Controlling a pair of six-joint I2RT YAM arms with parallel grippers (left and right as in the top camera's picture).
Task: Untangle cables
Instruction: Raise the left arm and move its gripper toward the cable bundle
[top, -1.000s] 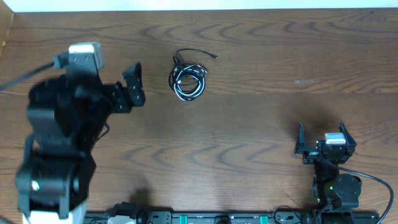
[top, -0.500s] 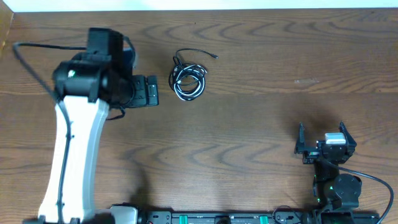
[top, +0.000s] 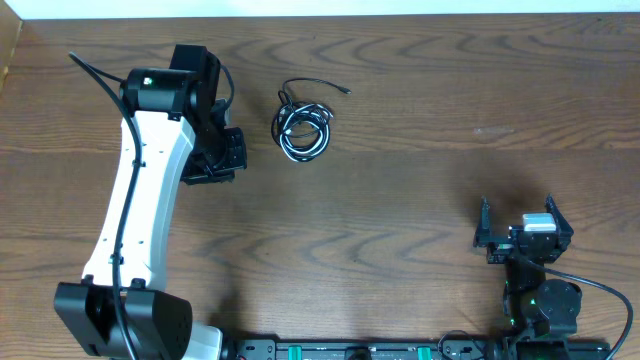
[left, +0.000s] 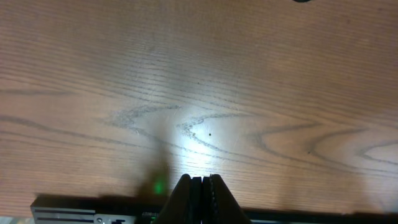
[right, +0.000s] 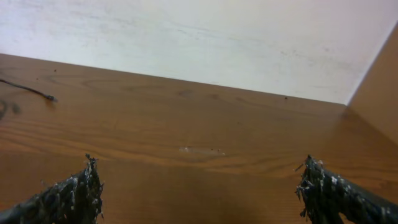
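Where the table (top: 420, 180) meets its left edge, a low wooden side board (top: 8, 50) runs up to the pale back wall (top: 320, 7). The left arm (top: 130, 210) rises white from its base at the near left corner and reaches far up the board. That arm takes up most of the left strip. To its right lies a wide run of bare wood.

The left gripper (left: 199, 180) hangs over bare grain, its fingers pressed together with nothing between them. From overhead it sits just right of the arm's upper end.

The cables (top: 303, 128), black cords with a white one among them, lie in a small loose coil to the right of that gripper. They are near it but not touching, and a little farther toward the back wall. One thin black end (top: 340, 89) strays out to the upper right of the coil.

From there rightward the wood is bare across the middle of the table. The right gripper (top: 517, 215) sits low near the front edge, well apart from the coil, with its fingers (right: 68, 199) spread wide and holding nothing. Its own camera shows a dark cord tip (right: 37, 93) lying on the table far off to the left. At the right, a wooden side panel (right: 379, 93) closes the corner against the wall. A black rail (top: 330, 350) lines the near edge.
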